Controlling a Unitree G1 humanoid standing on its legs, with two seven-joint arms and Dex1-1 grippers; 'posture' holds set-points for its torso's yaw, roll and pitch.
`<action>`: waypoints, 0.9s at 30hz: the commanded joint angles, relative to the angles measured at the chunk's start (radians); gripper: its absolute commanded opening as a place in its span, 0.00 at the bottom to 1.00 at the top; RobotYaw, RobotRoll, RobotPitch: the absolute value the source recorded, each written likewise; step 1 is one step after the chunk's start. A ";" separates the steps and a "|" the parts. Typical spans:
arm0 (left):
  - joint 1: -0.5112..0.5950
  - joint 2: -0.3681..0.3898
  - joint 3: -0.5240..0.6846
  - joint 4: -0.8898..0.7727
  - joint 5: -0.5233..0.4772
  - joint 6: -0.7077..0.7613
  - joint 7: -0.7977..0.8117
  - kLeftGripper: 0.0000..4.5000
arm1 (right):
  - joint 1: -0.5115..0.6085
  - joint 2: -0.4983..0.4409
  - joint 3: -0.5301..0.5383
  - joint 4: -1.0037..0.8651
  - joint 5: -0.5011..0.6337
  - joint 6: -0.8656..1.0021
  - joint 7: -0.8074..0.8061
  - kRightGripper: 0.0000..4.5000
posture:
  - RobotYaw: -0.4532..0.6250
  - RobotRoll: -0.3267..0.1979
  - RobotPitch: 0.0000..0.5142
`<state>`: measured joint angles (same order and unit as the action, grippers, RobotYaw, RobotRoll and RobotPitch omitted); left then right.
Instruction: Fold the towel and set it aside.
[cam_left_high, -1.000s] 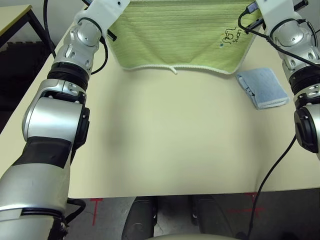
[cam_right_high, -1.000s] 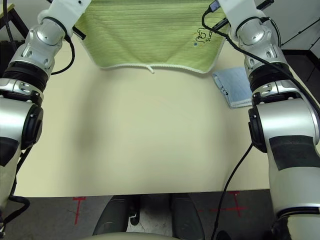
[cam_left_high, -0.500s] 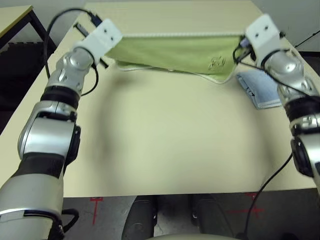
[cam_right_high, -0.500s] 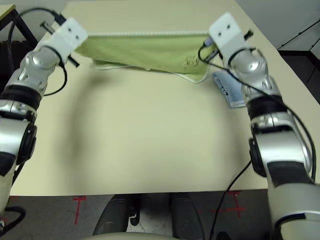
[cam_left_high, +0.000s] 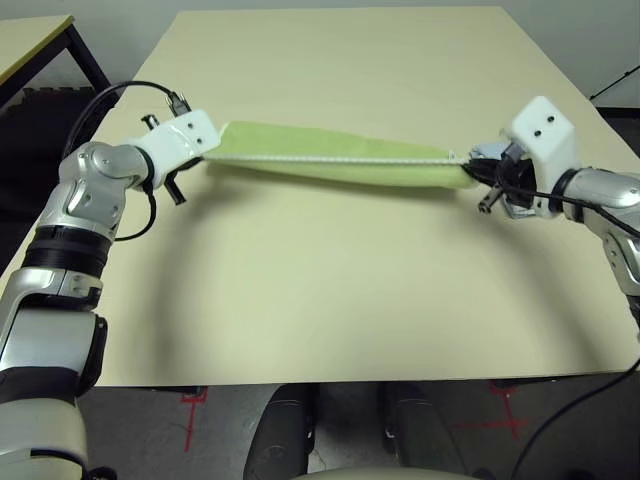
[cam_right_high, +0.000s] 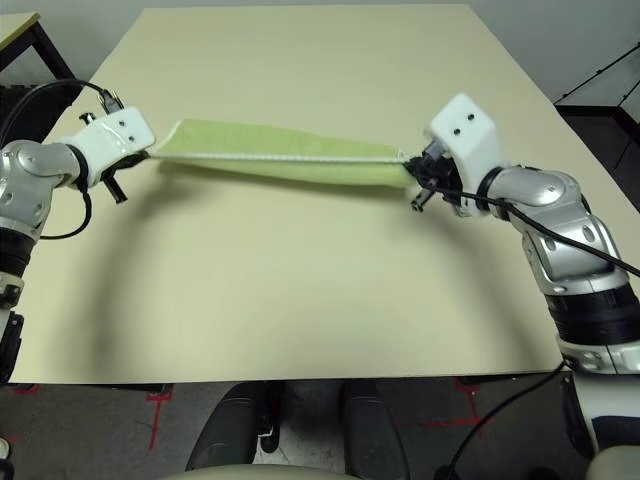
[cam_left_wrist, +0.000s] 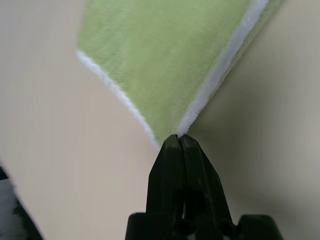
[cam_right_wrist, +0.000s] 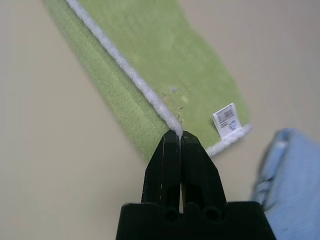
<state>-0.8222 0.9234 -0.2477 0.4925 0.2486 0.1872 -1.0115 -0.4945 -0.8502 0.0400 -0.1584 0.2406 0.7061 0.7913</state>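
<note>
Light green terry, the towel (cam_left_high: 340, 163) stretches low over the table (cam_left_high: 330, 290) between our grippers. At our left wrist, the left gripper (cam_left_wrist: 178, 137) pinches one corner. At our right wrist, the right gripper (cam_right_wrist: 179, 134) clamps the white edging beside a light blue cloth (cam_right_wrist: 290, 185).

The robot's arms are shiny silver with round joints and black rings between the parts. Each wrist ends in a white boxy block with small dark screw holes. Thin black cables loop out beside both white blocks. The left gripper (cam_left_wrist: 179, 142) and the right gripper (cam_right_wrist: 180, 139) each have two black fingers that narrow to a point.
</note>
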 joint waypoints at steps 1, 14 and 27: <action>0.080 0.082 0.015 -0.066 -0.004 0.079 -0.089 0.00 | 0.034 -0.066 -0.036 0.010 -0.001 0.062 0.021 0.00 | 0.51 0.62 0.33; 0.230 0.205 0.029 -0.302 -0.100 0.178 -0.300 0.00 | 0.088 -0.158 -0.004 0.008 0.042 0.101 0.151 0.00 | 0.52 0.62 0.34; 0.279 0.278 0.035 -0.382 -0.162 0.213 -0.390 0.00 | 0.151 -0.252 -0.033 -0.094 0.161 0.189 0.281 0.00 | 0.52 0.62 0.34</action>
<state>-0.5625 1.1618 -0.2206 0.0914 0.0748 0.3845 -1.3928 -0.3612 -1.0662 0.0376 -0.2587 0.4059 0.8676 1.0733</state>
